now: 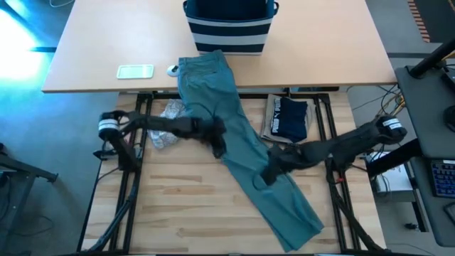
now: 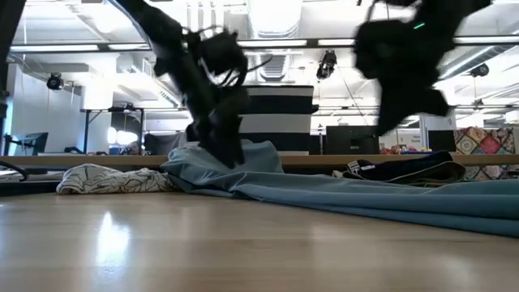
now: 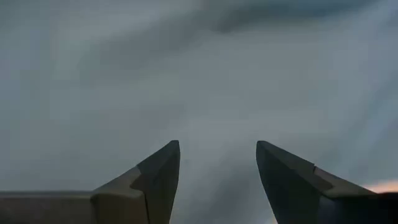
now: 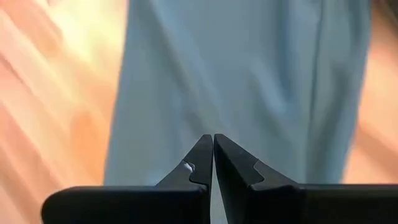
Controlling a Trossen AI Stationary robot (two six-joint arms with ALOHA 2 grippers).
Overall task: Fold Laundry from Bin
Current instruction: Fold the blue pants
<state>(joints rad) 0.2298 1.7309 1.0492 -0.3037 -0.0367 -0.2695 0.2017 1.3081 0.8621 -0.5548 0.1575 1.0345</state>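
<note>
Light wooden table surfaces (image 1: 192, 206) are seen from above in the high view, with the bin (image 1: 229, 27) at twelve o'clock. A teal-green garment (image 1: 242, 153) is laid diagonally from below the bin toward five o'clock. The left gripper (image 1: 218, 140) is positioned over its upper part, at nine o'clock of centre; the right gripper (image 1: 270, 171) is at the garment's three o'clock edge. A navy garment (image 1: 290, 118) and a grey-white patterned garment (image 1: 165, 128) are placed beside it.

In the low view, the teal-green garment (image 2: 365, 195) is spread flat.

In the left wrist view, the fingers (image 3: 158, 180) are parted over teal cloth, nothing held.

In the right wrist view, the fingers (image 4: 200, 163) are pressed together, empty, above the garment.
</note>
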